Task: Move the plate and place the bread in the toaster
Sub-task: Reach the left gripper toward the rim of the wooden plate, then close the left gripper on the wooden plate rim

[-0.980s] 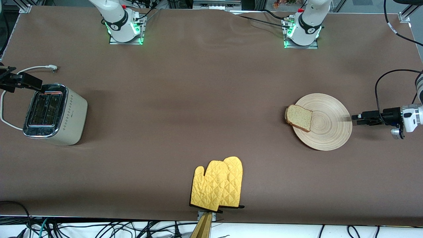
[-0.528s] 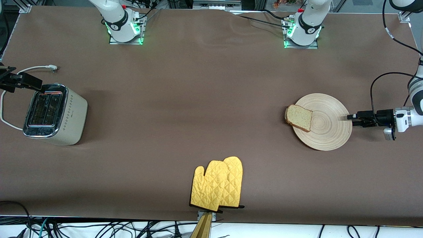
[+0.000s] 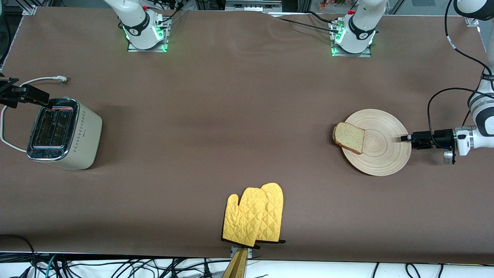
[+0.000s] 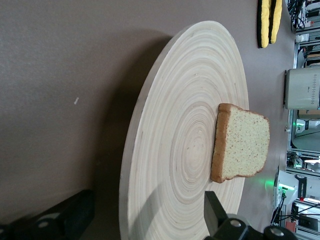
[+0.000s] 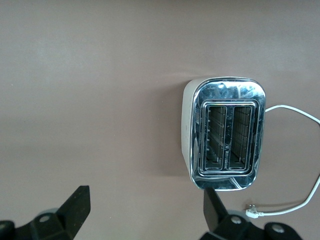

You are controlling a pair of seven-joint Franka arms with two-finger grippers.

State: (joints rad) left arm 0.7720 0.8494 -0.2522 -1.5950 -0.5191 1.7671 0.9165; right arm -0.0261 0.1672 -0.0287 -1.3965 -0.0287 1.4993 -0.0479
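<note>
Left gripper: the left gripper (image 3: 405, 138) lies low and level at the plate's rim, at the left arm's end of the table. Its fingers (image 4: 215, 212) are spread wide, one over the plate's top face and one (image 4: 65, 217) off the edge, so the rim sits between them with nothing clamped yet.
Change: across the last second this gripper has slid in from just clear of the plate until its tips overlap the rim. Plate and bread have not shifted.
Meaning: the approach looks finished; closing on the rim is likely the next thing needed before the plate can be moved. The bread step has not begun.
Plate: the plate (image 3: 382, 154) rests flat on the table.
Plate contents: the bread (image 3: 349, 138) lies on the plate's edge away from the gripper, overhanging it toward the toaster's end. It may slide if the plate tips.
Right gripper: the right gripper (image 3: 23, 95) hangs above the table just beside the toaster, fingers apart and empty, waiting.
Toaster: the toaster (image 3: 63, 133) stands at the right arm's end of the table, well apart from the plate.
Toaster contents: both slots (image 5: 229, 137) look empty.
Other: yellow oven mitts (image 3: 254, 215) lie near the front edge, between the two ends.
</note>
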